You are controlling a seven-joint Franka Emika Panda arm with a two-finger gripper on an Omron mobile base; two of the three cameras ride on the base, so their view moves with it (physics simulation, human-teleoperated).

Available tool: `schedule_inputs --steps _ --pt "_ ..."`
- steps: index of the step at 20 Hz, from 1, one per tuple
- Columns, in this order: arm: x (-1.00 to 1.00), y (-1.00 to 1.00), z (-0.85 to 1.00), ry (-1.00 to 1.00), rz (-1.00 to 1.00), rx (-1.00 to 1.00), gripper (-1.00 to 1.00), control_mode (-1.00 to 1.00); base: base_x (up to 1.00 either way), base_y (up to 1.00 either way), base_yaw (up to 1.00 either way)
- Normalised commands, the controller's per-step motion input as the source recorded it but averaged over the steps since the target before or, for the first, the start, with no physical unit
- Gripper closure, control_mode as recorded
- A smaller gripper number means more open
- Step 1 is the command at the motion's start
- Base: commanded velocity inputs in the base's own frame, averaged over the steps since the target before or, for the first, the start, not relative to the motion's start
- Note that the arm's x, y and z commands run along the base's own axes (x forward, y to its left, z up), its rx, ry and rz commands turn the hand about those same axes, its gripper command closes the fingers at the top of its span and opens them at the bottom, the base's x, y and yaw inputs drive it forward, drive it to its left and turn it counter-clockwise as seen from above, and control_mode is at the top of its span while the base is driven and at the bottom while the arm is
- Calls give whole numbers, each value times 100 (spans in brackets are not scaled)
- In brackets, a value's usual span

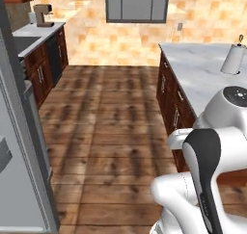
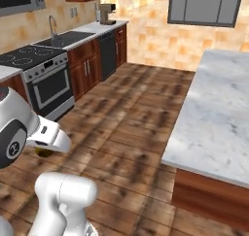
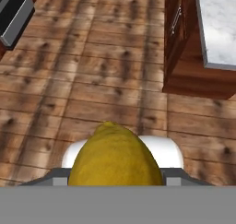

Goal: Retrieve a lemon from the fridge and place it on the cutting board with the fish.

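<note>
In the left base view, the grey fridge [image 1: 21, 146] is seen at the left edge, and the marble counter [image 1: 202, 71] with a paper towel roll [image 1: 233, 58] stands well apart to the right across the wooden floor [image 1: 106, 132]; no cutting board or fish can be made out there. In the right base view, a sliver of the yellow lemon [image 2: 44, 152] is glimpsed under the white hand, above the floor, with the stove [image 2: 41, 75] to the left and the counter to the right. In the hand view, the lemon [image 3: 115, 161] is seen large at the bottom, held between the fingers of the gripper [image 3: 115, 174], which are closed against its two sides, with its pointed end directed away from the camera. The retrieval from the fridge is judged done; the carry to the counter and the placing on the board beside the fish are judged still to be made.
</note>
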Motion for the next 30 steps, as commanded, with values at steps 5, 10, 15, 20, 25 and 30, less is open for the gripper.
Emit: schedule_inputs --steps 5,10,15,20,25,30 --pt "0 0 0 0 0 0 100 100 85 -11 6" --pt "0 0 0 0 0 0 100 100 85 -16 11" --pt "0 0 0 0 0 0 100 100 78 3 6" --pt "0 0 0 0 0 0 100 100 51 40 -1" --pt "0 0 0 0 0 0 100 100 35 54 -3" --pt "0 0 0 0 0 0 100 100 24 68 0"
